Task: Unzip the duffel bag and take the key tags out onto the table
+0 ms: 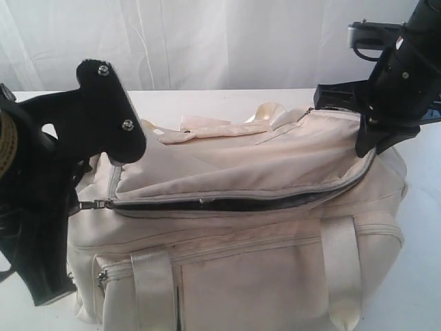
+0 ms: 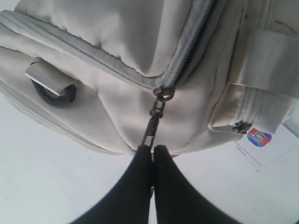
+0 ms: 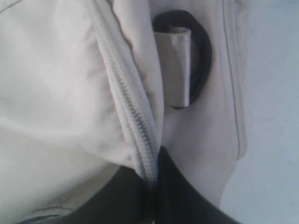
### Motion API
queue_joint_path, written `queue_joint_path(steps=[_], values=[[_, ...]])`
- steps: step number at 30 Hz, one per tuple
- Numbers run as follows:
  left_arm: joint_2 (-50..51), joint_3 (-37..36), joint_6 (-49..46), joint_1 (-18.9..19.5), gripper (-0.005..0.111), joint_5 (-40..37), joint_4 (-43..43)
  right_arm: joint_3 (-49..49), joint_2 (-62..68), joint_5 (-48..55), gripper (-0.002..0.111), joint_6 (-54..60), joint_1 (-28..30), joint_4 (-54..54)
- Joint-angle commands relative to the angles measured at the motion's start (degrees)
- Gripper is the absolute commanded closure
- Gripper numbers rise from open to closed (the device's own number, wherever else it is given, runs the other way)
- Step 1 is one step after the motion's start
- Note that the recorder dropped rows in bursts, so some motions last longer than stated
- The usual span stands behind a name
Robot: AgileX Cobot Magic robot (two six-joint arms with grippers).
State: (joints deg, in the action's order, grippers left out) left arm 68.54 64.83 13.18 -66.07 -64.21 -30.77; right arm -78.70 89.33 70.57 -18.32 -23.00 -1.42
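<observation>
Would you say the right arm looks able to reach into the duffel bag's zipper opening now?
Probably not yet: the right gripper is shut on the duffel bag at its end, and the zipper opening is only a narrow slit.

The duffel bag (image 1: 262, 255) lies on the table (image 1: 420, 276), its zipper (image 1: 227, 202) gaping darkly. The left gripper (image 1: 74, 204) meets the zipper pull (image 1: 96, 205), the right gripper (image 1: 363, 148) the opposite end.

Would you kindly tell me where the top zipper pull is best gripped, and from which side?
Pinch the zipper pull by its flat tip, coming from the end of the duffel bag along the zipper line: the tab juts out from its slider, as the left gripper holds it.
</observation>
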Motion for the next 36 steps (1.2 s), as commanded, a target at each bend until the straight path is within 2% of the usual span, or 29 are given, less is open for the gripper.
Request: queue_joint_path(steps=[1,8,10,13,18,20,23,25,31,33,36], values=[[-1.81,-2.5,0.69,-0.16,0.107,-0.43,-2.12,0.25,-0.66,-0.6,0.108,6.62,0.35,2.69],[-1.81,-5.31,0.69,-0.16,0.107,8.19,0.15,0.14,-0.66,-0.6,0.108,10.47,0.23,2.45],[-1.81,-5.66,0.69,-0.16,0.107,9.57,0.7,0.14,-0.66,-0.6,0.104,12.01,0.23,2.31],[-1.81,-6.25,0.69,-0.16,0.107,11.63,0.94,0.03,-0.66,-0.6,0.091,13.77,0.23,1.42],[-1.81,-6.47,0.69,-0.16,0.107,13.33,1.79,-0.35,-1.94,-0.6,0.059,16.73,0.23,0.85],[-1.81,-6.47,0.37,-0.16,0.107,13.66,1.79,-0.86,-3.53,-0.6,0.054,17.55,0.23,0.85],[-1.81,-6.47,0.23,-0.16,0.107,13.66,1.79,-1.49,-6.89,-1.87,0.053,20.51,0.23,-0.39],[-1.81,-6.47,0.11,-0.16,0.107,13.66,1.79,-1.49,-9.42,-2.88,0.053,25.17,0.23,-5.02],[-1.81,-6.47,0.71,-0.16,0.107,15.42,1.55,2.32,-16.56,-1.82,0.053,51.79,-2.06,-29.92],[-1.81,-6.47,1.16,-0.16,0.107,15.42,1.55,4.65,-18.9,-4.1,0.054,55.17,-3.94,-30.86],[-1.91,-6.47,1.94,-0.16,0.107,15.79,1.55,9.94,-23.26,-11.16,0.063,59.66,-5.98,-30.48]])
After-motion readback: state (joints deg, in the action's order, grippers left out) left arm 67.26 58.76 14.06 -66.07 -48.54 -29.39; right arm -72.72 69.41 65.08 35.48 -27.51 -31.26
